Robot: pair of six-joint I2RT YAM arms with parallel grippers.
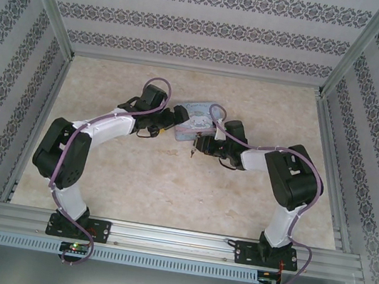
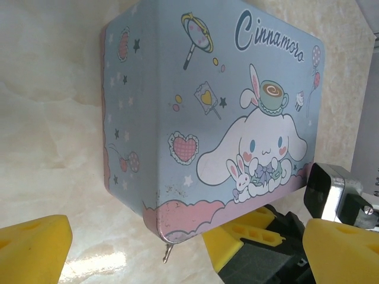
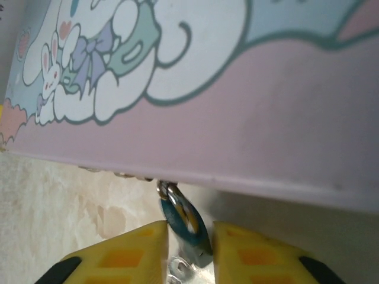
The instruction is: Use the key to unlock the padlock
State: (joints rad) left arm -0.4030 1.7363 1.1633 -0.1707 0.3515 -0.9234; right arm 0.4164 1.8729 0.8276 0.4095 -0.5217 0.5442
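Desk point(image 1: 167, 189): pale marbled top, carrying the tin towards its far middle.
Tin box point(image 2: 177, 89): light blue, cartoon print, pink lower band. It sits between my two arms.
Left end effector point(image 2: 186, 263): spread wide, holding nothing, just beside the tin's corner.
Right end effector point(image 3: 189, 236): narrow, closing around the padlock.
Padlock point(image 3: 180, 222): bluish, hanging at the tin's lower edge, between my right pads.
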